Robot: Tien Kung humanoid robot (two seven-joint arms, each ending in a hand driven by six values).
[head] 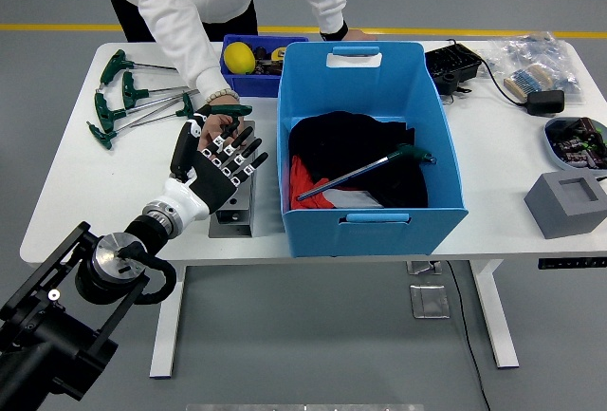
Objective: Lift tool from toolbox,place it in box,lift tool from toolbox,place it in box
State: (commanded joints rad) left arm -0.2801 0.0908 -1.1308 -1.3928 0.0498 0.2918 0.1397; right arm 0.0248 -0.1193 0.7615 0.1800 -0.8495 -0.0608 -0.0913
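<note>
White table (66, 193) up top-down, and we've got our left hand (216, 166) spread wide holding nothing over the grey tool block (234, 204), a person's hand (213, 128) on the green-handled tool (230, 111) there, another tool (365, 170) already in the blue box (379, 226).

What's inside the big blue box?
Inside the blue box lies a green-handled tool, resting on black cloth with some red and white showing beneath. The cloth hides the box's bottom.
</note>
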